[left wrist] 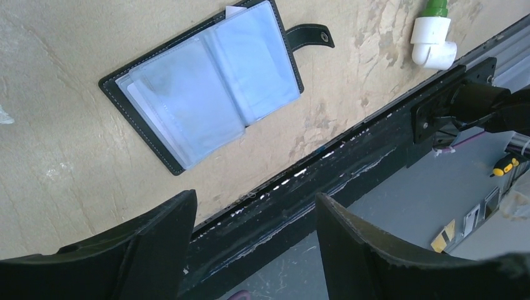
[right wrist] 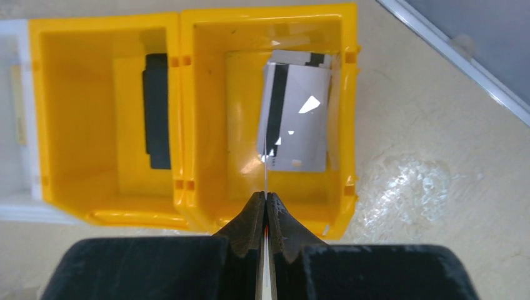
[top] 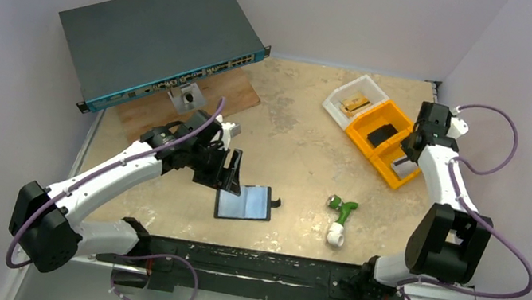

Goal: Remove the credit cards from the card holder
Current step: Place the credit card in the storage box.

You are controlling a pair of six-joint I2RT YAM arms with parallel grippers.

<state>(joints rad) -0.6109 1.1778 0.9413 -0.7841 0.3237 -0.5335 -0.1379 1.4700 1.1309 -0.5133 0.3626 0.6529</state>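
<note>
On the left, the left arm (top: 123,168) is held low over the counter (top: 303,148). Its jaws are spread wide and empty, just left of the card holder (top: 245,201). The card holder lies open and flat close to the near edge of the counter, with its strap (left wrist: 309,36) flung out to one side. Pale cards (left wrist: 187,100) are seen in its clear sleeves, so more are left to be drawn. Right of it, well apart, a green-and-white pipe piece (top: 338,219) lies out of the way.

At the far right, the right jaws are pinched shut on one card (right wrist: 265,178). It is held on edge above the right-hand yellow bin (right wrist: 206,94), where other cards (right wrist: 294,125) lie flat. A black block (right wrist: 156,112) sits in the bin beside it.

The step in hand is judged to be the release of this card. The card is best lowered inside the bin's walls before the jaws are parted, so that it is not tipped over the rim. A slight tilt toward the lying cards would help it fall flat. The jaws should then be opened only a little and lifted straight up. For the next card, the holder should first be pinned by the left jaws, as so light a wallet is likely to slide.
</note>
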